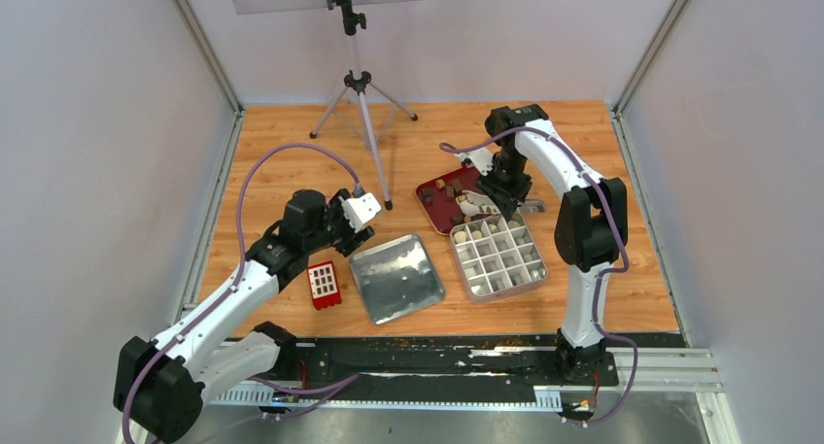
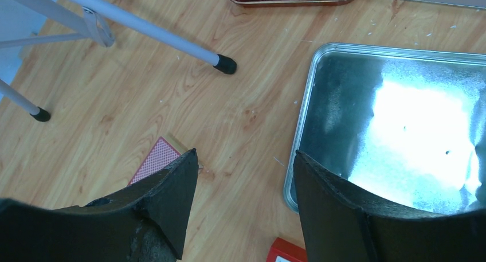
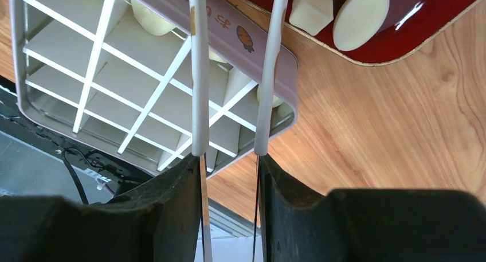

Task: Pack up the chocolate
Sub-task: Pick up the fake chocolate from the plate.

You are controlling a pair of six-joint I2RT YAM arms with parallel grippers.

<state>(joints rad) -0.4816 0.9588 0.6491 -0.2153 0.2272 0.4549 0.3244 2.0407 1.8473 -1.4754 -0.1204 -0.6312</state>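
From the top external view we look down from above and behind the arm bases, far enough back to take in the whole table (image 1: 272,123), facing the tripod (image 1: 361,94) at its far side. Our left wrist view looks steeply down past the left gripper (image 2: 246,159), close over the boards, and shares the silver tray (image 2: 390,118) and the tripod's feet with the overhead view. Our right wrist view sits nearer still, sighting along the white tongs (image 3: 198,73) in the right gripper (image 3: 229,159). It shares the divided box (image 3: 229,38) and red tray (image 3: 424,4) with the overhead view.

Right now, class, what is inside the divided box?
Cream chocolate pieces lie in a few edge cells of the divided box; the rest look bare. White tongs cover parts of some cells.
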